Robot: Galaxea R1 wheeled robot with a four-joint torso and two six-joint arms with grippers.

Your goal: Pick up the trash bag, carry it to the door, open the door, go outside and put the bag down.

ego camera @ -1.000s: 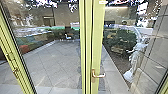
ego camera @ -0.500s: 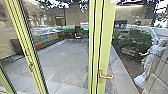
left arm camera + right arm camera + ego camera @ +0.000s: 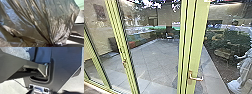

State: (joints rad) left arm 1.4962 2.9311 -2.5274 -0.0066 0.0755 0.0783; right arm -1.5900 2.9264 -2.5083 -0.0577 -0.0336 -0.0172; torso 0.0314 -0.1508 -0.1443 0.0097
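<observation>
One shiny trash bag (image 3: 37,21), contents hidden, is clenched by the left gripper (image 3: 50,44) (right gripper: I can't tell).

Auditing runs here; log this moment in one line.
trash bag: bunched, left wrist view | door handle: ahead, untouched | paving: beyond glass

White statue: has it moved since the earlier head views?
No: the statue still stands beside the same pale paving strip; only the view has shifted.

No txt, nos. or signs legible.
</observation>
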